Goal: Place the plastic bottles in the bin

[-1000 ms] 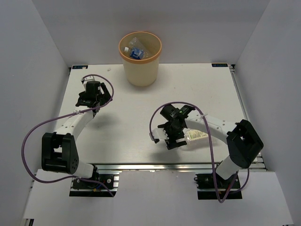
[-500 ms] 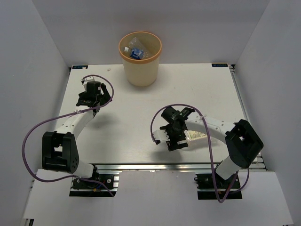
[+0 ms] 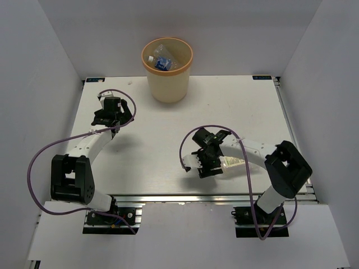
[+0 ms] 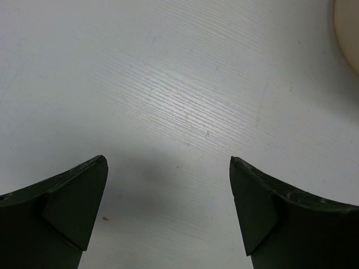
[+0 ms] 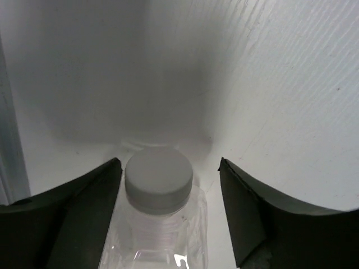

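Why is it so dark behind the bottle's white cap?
Right wrist view: a grey shadow covers the table past the bottle, probably cast by the right gripper and its arm. Left wrist view: a fainter shadow lies under the left gripper. Top view: even light, no glare.

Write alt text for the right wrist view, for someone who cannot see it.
A clear plastic bottle with a white cap sits between the two dark fingers of the right tool, which stands open with a gap showing beside the cap on each side. Behind it lies the white table, shadowed near the bottle.
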`<action>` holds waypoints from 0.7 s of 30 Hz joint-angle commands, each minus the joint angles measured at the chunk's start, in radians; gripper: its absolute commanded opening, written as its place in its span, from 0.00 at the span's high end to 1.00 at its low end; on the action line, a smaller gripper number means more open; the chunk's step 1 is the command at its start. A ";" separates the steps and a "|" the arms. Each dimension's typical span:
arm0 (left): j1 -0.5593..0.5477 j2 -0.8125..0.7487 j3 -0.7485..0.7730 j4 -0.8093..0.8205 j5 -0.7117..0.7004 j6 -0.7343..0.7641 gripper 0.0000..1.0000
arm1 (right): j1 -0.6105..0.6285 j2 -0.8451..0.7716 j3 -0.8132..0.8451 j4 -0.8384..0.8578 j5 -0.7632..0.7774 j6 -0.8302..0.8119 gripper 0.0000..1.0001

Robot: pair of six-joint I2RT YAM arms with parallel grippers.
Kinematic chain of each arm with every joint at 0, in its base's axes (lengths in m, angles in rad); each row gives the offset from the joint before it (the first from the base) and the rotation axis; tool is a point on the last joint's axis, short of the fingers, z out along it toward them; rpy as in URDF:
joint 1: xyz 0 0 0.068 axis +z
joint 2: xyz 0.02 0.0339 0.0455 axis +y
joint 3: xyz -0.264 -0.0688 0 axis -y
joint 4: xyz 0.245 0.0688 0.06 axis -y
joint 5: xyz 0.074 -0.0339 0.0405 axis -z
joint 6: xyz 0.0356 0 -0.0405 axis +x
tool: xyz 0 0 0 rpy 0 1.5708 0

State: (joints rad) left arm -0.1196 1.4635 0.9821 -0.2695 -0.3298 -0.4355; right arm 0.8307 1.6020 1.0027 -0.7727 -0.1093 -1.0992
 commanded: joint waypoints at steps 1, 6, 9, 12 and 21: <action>0.005 0.006 0.035 -0.004 -0.008 -0.002 0.02 | -0.005 0.021 -0.009 0.035 0.049 0.013 0.28; 0.005 0.017 0.038 -0.016 -0.032 -0.002 0.02 | -0.005 0.029 -0.019 0.058 0.141 0.016 0.50; 0.005 0.021 0.036 -0.013 -0.034 -0.011 0.02 | -0.005 0.023 -0.016 0.056 0.151 0.013 0.67; 0.005 0.043 0.046 -0.023 -0.028 -0.020 0.02 | -0.004 0.006 0.010 0.068 0.178 0.027 1.00; 0.005 0.008 0.030 0.010 -0.003 -0.028 0.02 | -0.030 -0.016 0.381 0.067 0.398 0.136 1.00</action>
State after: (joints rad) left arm -0.1196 1.5219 0.9977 -0.2886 -0.3397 -0.4538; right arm 0.8227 1.6287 1.1618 -0.7551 0.1825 -1.0248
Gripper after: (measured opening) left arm 0.983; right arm 0.510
